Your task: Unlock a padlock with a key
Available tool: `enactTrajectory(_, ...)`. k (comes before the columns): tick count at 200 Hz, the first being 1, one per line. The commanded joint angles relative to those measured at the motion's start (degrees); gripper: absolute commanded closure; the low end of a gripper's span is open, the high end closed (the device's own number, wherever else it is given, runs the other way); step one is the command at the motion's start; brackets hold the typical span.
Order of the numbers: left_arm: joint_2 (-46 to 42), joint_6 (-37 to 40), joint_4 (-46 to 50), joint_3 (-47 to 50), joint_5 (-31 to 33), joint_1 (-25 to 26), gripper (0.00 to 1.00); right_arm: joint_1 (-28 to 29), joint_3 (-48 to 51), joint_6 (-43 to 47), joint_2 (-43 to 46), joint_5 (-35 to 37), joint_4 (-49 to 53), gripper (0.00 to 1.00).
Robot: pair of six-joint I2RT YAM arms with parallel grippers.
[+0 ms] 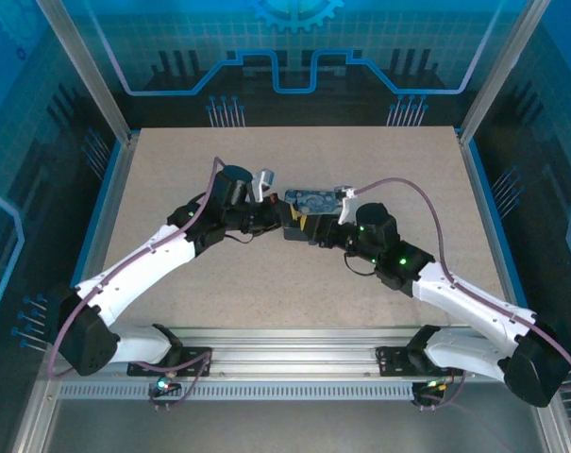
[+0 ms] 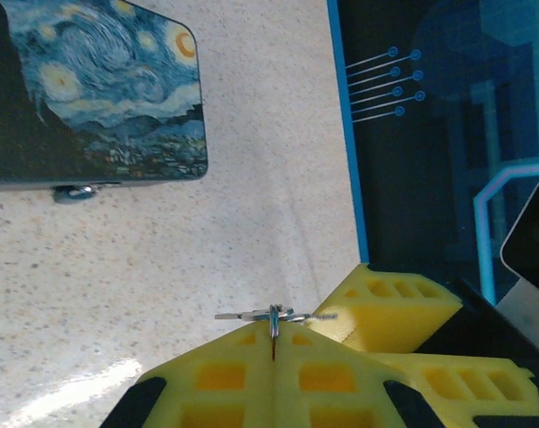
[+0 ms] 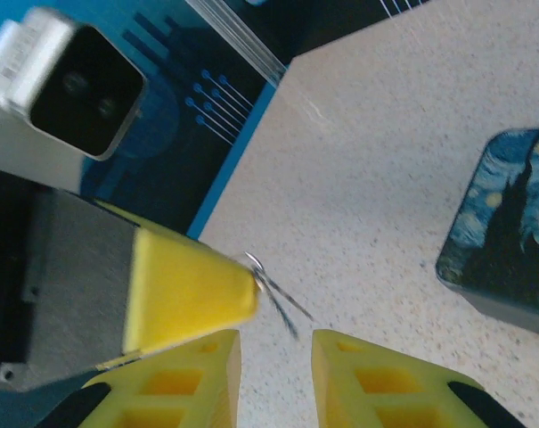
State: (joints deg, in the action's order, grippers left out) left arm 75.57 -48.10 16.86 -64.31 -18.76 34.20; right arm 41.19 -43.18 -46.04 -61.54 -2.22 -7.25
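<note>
While the left hand (image 2: pixel 273 337) has its two yellow fingers (image 2: pixel 224 379) pressed flat together, the key (image 2: pixel 271 315) sits pinched at their very tip. It is a thin dark metal sliver with a small ring, lying crosswise to the seam between the fingers and sticking out on both sides. It is held clear of the speckled desk (image 2: pixel 207 259), not resting on it.

From the left wrist, the tin (image 2: pixel 91 89), painted with a blue and yellow night sky, lies flat on the desk up and to the left, well apart from the key. A small shiny bit (image 2: pixel 73 192) pokes out from under the tin's near edge; what it is I cannot tell. Just right of the key another yellow finger (image 2: pixel 385 303) comes in at a slant.

From the right wrist, the right hand (image 3: pixel 276 348) is spread, a plain gap of desk showing between its two yellow fingers (image 3: pixel 202 379). The left hand's tip comes in from the left just above that gap, and the key's free end slants down toward it. Neither right finger is closed on the key. The tin lies off to the right.

From above, both arms reach inward and the two hands meet near the middle of the desk, just beside the near edge of the tin
</note>
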Motion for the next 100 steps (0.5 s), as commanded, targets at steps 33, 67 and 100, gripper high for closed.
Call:
enactTrajectory(33, -2.27, -3.12, -3.28, 1.30, -3.47, 0.42, 1.00, -0.73, -2.93, 0.80, -0.31, -1.01, -3.56, 0.82)
enactTrajectory(67, -2.89, -3.48, -3.50, 1.46, -3.29, 0.43, 1.00, -0.95, -2.62, -0.06, -0.53, 0.64, -2.25, 0.69)
enactTrajectory(100, -3.52, -4.27, -4.45, 1.61, -4.48, 0.38, 1.00, -2.02, -0.66, -1.46, -0.07, -0.52, -3.72, 0.69)
